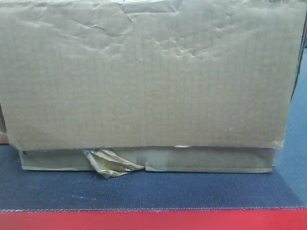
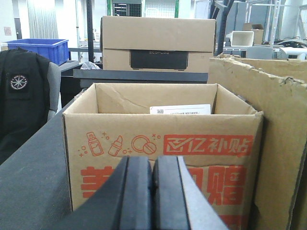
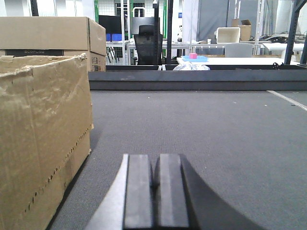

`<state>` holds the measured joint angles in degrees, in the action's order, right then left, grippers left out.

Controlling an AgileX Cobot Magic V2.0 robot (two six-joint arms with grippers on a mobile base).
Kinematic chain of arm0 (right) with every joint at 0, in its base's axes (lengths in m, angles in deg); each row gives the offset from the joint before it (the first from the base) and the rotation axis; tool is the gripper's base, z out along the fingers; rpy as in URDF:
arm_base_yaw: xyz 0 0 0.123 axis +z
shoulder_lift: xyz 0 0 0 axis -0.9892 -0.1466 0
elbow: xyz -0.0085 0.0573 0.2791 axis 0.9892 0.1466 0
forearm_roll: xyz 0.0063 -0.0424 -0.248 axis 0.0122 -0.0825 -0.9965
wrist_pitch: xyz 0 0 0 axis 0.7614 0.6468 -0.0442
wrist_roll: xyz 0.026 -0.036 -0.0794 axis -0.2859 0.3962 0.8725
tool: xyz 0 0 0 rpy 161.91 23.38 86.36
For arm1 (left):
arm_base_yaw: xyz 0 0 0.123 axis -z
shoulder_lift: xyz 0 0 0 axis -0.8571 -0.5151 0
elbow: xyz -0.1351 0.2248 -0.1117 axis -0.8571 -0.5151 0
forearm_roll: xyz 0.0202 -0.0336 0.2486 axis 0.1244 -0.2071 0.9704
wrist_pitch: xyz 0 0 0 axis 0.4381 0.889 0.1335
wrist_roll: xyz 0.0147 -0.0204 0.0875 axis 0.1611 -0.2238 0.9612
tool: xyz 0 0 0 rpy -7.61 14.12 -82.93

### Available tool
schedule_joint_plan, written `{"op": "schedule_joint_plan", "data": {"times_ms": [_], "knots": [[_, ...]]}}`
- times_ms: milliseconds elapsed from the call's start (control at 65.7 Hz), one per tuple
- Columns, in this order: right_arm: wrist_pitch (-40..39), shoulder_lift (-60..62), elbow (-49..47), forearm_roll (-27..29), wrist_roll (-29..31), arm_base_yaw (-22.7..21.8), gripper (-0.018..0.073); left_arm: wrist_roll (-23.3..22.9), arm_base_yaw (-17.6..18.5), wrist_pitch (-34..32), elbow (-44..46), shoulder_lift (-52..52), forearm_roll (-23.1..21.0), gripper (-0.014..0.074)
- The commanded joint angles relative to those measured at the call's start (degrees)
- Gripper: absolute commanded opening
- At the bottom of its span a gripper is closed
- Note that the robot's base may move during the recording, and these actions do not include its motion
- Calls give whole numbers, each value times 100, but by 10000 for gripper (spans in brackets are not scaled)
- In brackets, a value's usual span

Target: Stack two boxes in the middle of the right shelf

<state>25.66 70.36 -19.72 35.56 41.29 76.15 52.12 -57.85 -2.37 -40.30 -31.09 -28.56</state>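
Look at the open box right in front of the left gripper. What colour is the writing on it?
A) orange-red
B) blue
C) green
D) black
A: the open box facing the left gripper has orange-red characters and little bottle drawings printed on its brown front.

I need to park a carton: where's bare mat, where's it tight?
Free: grey mat right of the plain brown carton, up to the dark far rail; also a strip left of the red-printed open carton. Crowded: between those two cartons, no gap shows.
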Motion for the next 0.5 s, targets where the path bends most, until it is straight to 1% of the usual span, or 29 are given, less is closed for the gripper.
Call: {"op": "schedule_joint_plan", "data": {"times_ms": [0, 487], "knots": [[-124, 13, 0, 14, 23, -16, -162, 0, 9, -99, 13, 22, 14, -94], [-124, 13, 0, 14, 23, -16, -162, 0, 11, -121, 13, 22, 60, -94]]}}
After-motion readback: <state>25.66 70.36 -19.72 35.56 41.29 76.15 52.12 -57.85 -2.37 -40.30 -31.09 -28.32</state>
